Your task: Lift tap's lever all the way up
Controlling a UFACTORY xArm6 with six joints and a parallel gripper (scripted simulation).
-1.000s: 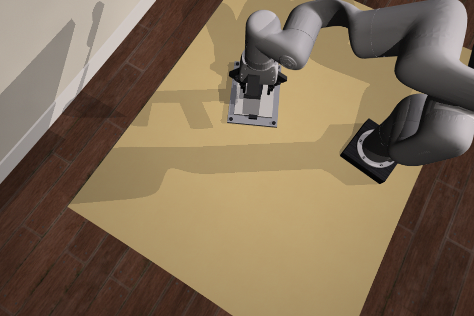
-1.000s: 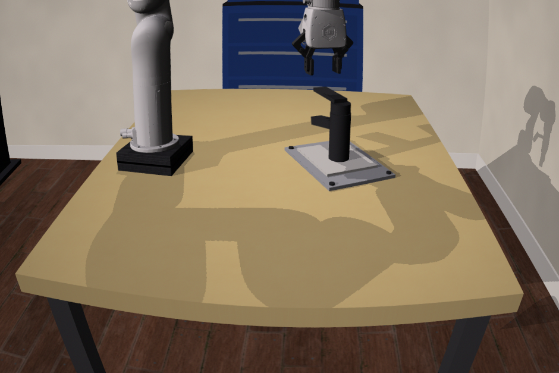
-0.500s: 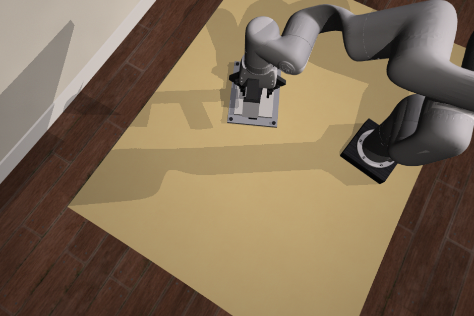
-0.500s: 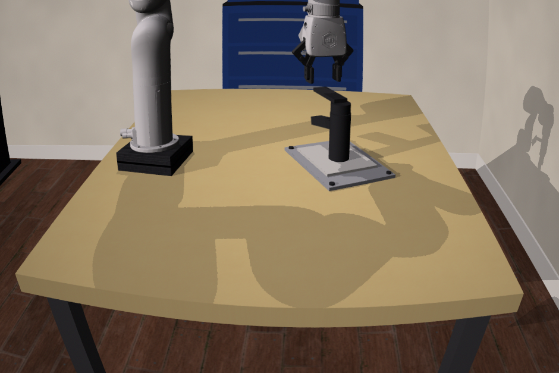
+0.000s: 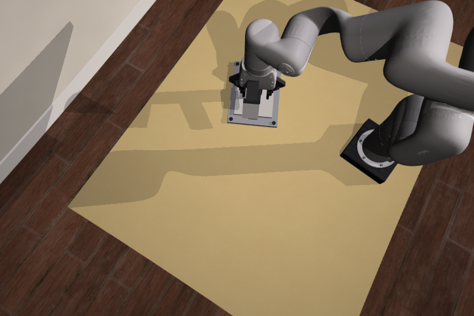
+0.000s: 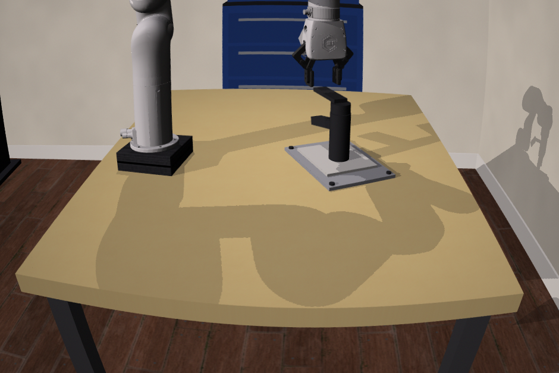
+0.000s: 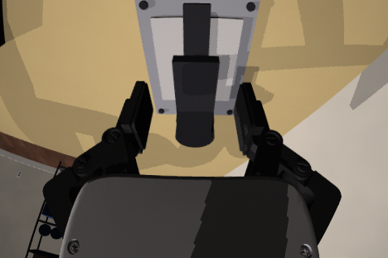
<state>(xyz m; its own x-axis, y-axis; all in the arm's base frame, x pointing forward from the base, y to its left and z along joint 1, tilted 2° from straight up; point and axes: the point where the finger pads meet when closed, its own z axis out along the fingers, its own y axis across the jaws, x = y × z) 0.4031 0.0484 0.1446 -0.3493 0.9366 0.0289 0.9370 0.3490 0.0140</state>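
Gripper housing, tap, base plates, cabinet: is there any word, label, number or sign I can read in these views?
Gripper housing: one hexagonal emblem on the side facing the exterior camera; any characters in it are too small to read.
Tap, its grey mounting plate, the arm's black base, blue cabinet: no text shows.
Nothing legible in any view.
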